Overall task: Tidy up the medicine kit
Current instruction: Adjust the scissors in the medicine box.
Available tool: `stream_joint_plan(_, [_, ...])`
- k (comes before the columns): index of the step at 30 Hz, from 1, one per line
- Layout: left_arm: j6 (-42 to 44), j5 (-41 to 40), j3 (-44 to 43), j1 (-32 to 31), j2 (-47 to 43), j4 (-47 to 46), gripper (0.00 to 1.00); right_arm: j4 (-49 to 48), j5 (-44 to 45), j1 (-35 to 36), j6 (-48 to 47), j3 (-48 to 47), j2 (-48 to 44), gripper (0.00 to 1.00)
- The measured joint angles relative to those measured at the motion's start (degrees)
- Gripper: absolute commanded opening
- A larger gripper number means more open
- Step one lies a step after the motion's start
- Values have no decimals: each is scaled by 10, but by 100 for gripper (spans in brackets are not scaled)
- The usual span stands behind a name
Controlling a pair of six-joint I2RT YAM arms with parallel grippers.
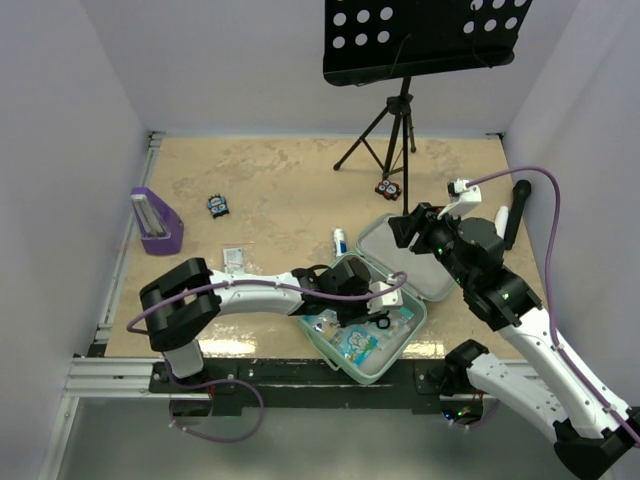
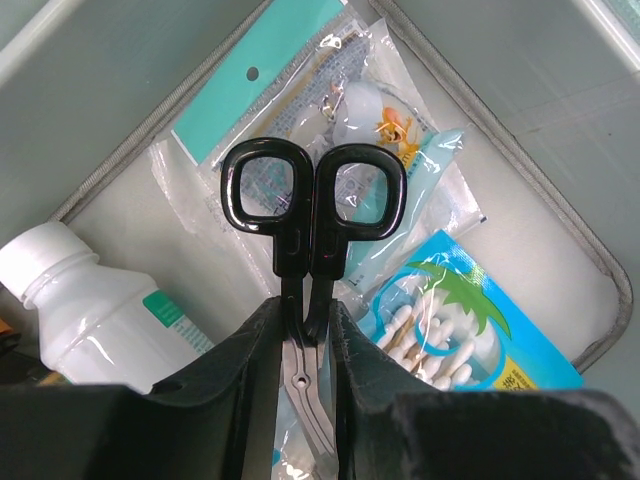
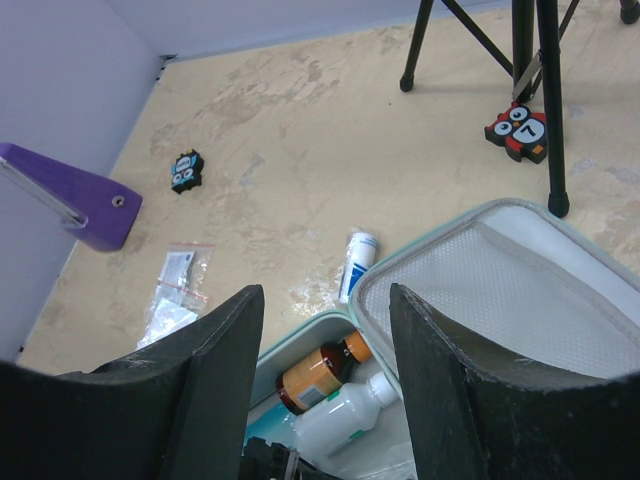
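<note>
The mint-green square soft medicine kit (image 1: 378, 245) lies open at the near edge of the tan table (image 1: 280, 180), lid tipped back. Over its tray the left gripper (image 2: 305, 340) pinches black-handled steel scissors (image 2: 295, 250) by the shank (handles pointing away from the wrist), above a white plastic bottle (image 2: 90, 310) and a blue cotton-swab packet (image 2: 480, 340). The right gripper (image 3: 325, 370) hangs spread and empty.

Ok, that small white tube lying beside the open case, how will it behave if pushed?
The tube looks round and lies on its side, so a sideways nudge would probably roll it. Being small, it is likely light and easily shoved.
</note>
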State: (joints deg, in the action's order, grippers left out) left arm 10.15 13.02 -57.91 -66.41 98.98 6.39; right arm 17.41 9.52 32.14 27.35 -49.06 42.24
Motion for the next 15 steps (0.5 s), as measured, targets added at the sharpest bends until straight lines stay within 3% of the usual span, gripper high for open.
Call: stream_joint_plan(15, [-19, -30, -3, 0, -63, 23, 0, 2, 0, 0, -8, -5, 14, 58])
